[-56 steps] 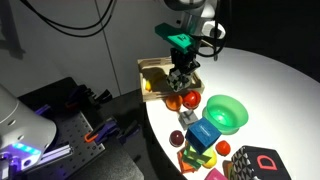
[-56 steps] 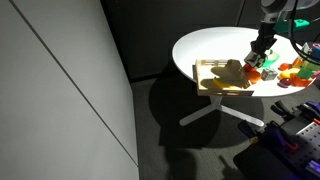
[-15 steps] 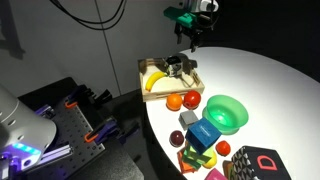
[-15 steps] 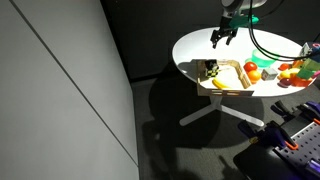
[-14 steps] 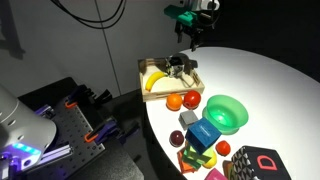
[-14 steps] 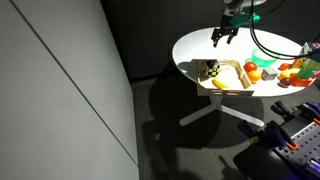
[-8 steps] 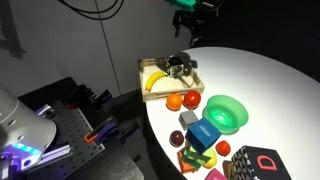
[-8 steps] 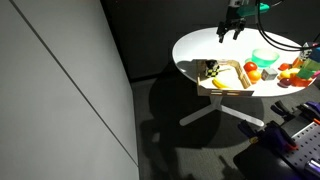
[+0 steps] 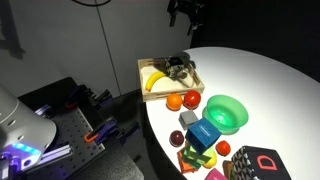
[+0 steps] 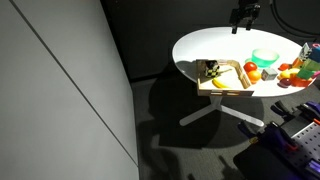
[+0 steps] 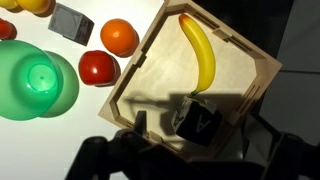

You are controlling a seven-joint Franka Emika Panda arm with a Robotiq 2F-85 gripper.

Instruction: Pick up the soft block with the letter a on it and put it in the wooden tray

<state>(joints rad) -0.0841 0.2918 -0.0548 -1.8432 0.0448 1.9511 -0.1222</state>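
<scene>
The bowl [image 11: 35, 85] sits beside the tray [image 11: 165, 78]. The block [image 11: 200, 125] lies inside the tray, close to its rim, near the banana [image 11: 201, 50]. The gripper [image 9: 186, 16] hangs high, jaws apart and empty. A careless descent could clip the rim and tip the block out.

Lab: breadboard bench [image 9: 62, 103] w/ clamps [image 9: 92, 135], blackout backdrop [image 9: 270, 25].

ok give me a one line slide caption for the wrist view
Wrist view: the soft block sits inside the wooden tray near a banana, with a green bowl outside it.
</scene>
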